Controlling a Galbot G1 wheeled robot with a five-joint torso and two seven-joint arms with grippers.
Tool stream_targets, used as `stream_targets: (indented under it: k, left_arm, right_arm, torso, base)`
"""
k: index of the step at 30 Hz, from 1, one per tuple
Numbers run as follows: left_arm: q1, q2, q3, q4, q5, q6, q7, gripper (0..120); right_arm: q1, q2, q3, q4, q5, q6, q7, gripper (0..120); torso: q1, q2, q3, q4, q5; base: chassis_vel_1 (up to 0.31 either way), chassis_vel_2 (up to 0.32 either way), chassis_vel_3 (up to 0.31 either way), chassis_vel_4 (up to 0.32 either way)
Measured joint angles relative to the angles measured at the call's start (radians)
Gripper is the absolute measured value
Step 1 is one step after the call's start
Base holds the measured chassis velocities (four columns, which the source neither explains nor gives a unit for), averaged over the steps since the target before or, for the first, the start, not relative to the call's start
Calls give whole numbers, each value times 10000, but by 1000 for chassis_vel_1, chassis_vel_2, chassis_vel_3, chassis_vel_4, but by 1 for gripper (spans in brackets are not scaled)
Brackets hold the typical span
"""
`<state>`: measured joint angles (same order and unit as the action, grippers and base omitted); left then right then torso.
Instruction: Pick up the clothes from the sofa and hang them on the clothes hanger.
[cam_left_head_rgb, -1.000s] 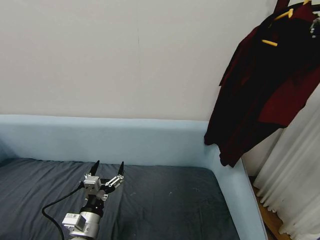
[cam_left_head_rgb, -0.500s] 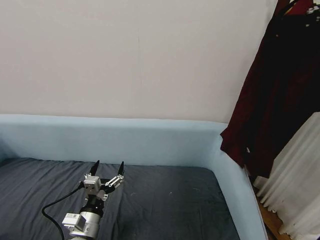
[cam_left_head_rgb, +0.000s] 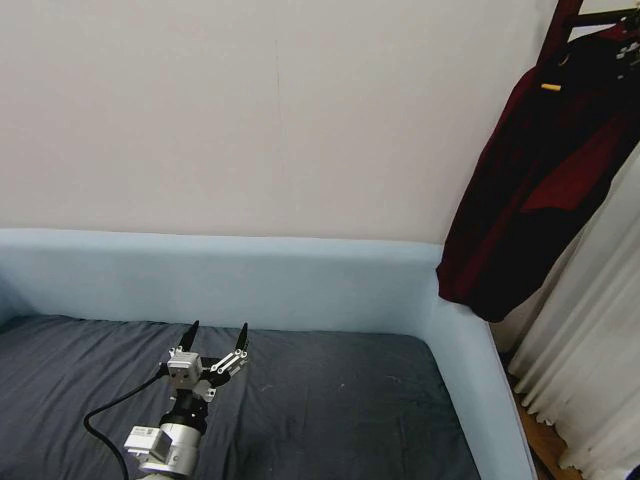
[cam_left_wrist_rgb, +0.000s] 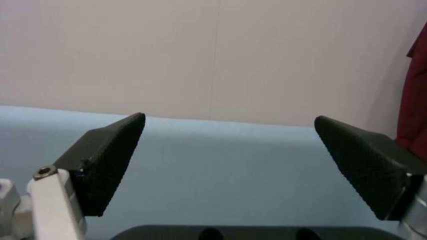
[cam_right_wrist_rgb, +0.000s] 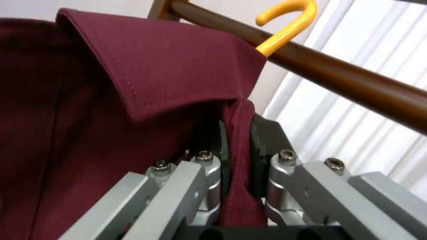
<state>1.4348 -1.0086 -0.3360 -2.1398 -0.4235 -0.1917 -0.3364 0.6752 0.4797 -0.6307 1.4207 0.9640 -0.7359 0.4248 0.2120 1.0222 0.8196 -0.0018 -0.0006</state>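
— pale wall (cam_left_head_rgb: 250, 120), blue sofa (cam_left_head_rgb: 300, 285) with its dark seat (cam_left_head_rgb: 330, 400) below us. where is the shirt?
— up at the far right. the dark red shirt (cam_left_head_rgb: 530, 200) hangs beside the white curtain (cam_left_head_rgb: 590, 360), above the sofa's arm.
— it has moved, hasn't it?
— yes. a second ago it hung spread toward the sofa, then it swung right and hung straight. now we see it moved over, its top up by the wooden rail (cam_right_wrist_rgb: 333, 65).
— and the right gripper (cam_right_wrist_rgb: 233, 145)?
— clenched on a fold of fabric just under the collar (cam_right_wrist_rgb: 167, 65). the yellow hanger hook (cam_right_wrist_rgb: 287, 22) sits right at the rail, though we cannot tell whether it is seated over it.
— the left gripper (cam_left_head_rgb: 220, 327)?
— parked low over the seat, fingers spread, holding nothing.
— so what does that mean for us?
— we judge the hanging is nearly done. letting go only makes sense once the hook bears the weight.
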Motion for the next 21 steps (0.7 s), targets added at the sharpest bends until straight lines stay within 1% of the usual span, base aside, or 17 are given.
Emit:
stream_targets:
  k: [1,4,5,6,10,11,12,15,20,21]
  left_arm:
    - [0,0,0,0,0,0,0,100]
    - [-1,0,0,0,0,-1,3,100]
    - [-1,0,0,0,0,-1,3,100]
    - [-1,0,0,0,0,-1,4,100]
    - [0,0,0,0,0,0,3,100]
    - [0,0,0,1,0,0,3,100]
    - [0,0,0,1,0,0,3,100]
    - [-1,0,0,0,0,-1,3,100]
    - [0,0,0,0,0,-1,3,100]
    - [-1,1,0,1,0,-1,3,100]
  right_arm:
    - [0,0,0,0,0,0,0,7]
    - [-150,-598,281,892,371,-1,49,7]
    - [-162,-658,305,999,401,-1,65,7]
    - [-186,-847,338,1330,451,-1,80,7]
    - [-199,-1107,308,1659,293,-1,41,7]
    - [-191,-1200,232,1671,-48,-1,-103,7]
    - [-191,-1200,232,1671,-48,-1,-103,7]
    - [-15,-1501,-82,1629,-1376,-1,-979,7]
    - [79,-1794,-112,1750,-2033,-1,-1498,7]
    - [114,-1963,-105,1937,-2286,-1,-1758,7]
  torso:
    - [0,0,0,0,0]
    - [-2,2,-2,-4,1]
    - [-2,2,-2,-3,1]
    - [-2,3,-1,3,-1]
    - [-2,2,-1,8,-4]
    - [-2,2,-1,8,-3]
    - [-2,2,-1,8,-3]
    - [-1,2,0,6,0]
    - [-1,2,0,4,-1]
    - [-2,2,0,2,-1]
  base:
    - [0,0,0,0]
    - [0,0,0,0]
    - [0,0,0,0]
    - [0,0,0,0]
    - [0,0,0,0]
    - [0,0,0,0]
    - [0,0,0,0]
    - [0,0,0,0]
    - [0,0,0,0]
    - [0,0,0,0]
